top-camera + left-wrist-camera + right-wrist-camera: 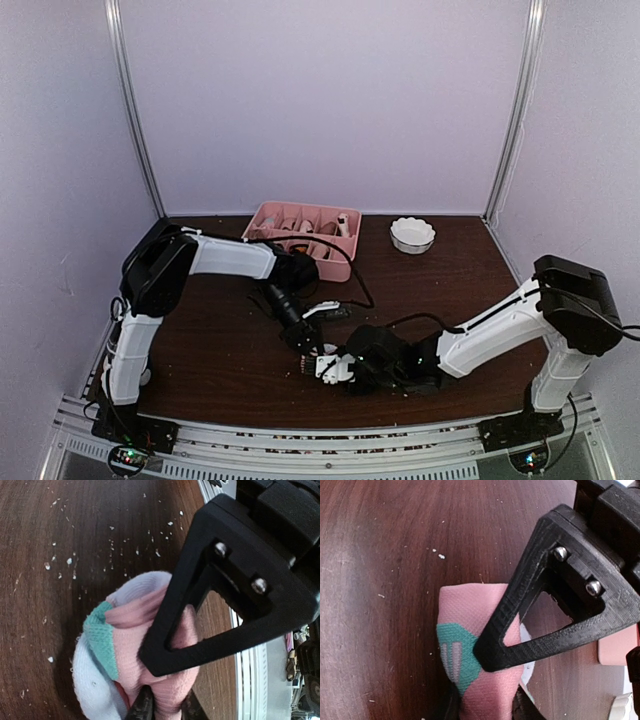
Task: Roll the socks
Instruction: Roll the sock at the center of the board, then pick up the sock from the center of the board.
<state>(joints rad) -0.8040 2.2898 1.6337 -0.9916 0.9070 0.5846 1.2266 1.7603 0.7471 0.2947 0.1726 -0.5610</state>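
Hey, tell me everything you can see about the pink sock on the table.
The pink sock is soft knit fabric, pink with a teal patch bearing pale grey stripes, plus a white section. It lies bunched and folded over on the dark wooden table, towards the near edge. The left gripper and the right gripper each pinch the fabric, one finger on either side. In the top view the arms hide most of it.

I count two of my own: one left end effector (305, 345) and one right end effector (335, 368). One worktop (450, 290) carries one pink sock (130, 645) that shows, one pink tray (262, 215) at the back near the centre, and one white bowl (412, 244) to its right.
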